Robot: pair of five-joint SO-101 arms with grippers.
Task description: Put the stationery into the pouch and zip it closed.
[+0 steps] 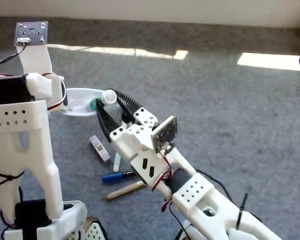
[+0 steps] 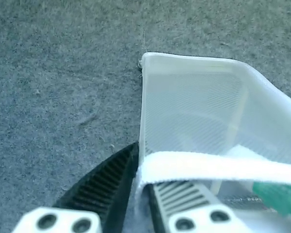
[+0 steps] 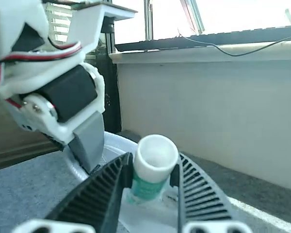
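The left gripper (image 2: 141,166) has its jaws clamped narrow on the white zip band at the rim of the mesh pouch (image 2: 194,102), the black jaw outside the wall and the other inside, which holds the mouth open; the pouch is held up above the grey carpet (image 1: 215,100). The right gripper (image 3: 153,169) has its jaws closed around a green glue stick (image 3: 155,151) with a white cap, held upright just over the pouch mouth; the left wrist view shows a green tip inside the pouch at the frame edge. Near the right arm on the carpet lie a small white eraser-like block (image 1: 99,148), a blue pen (image 1: 117,176) and a wooden pencil (image 1: 126,189), close together but apart from the pouch.
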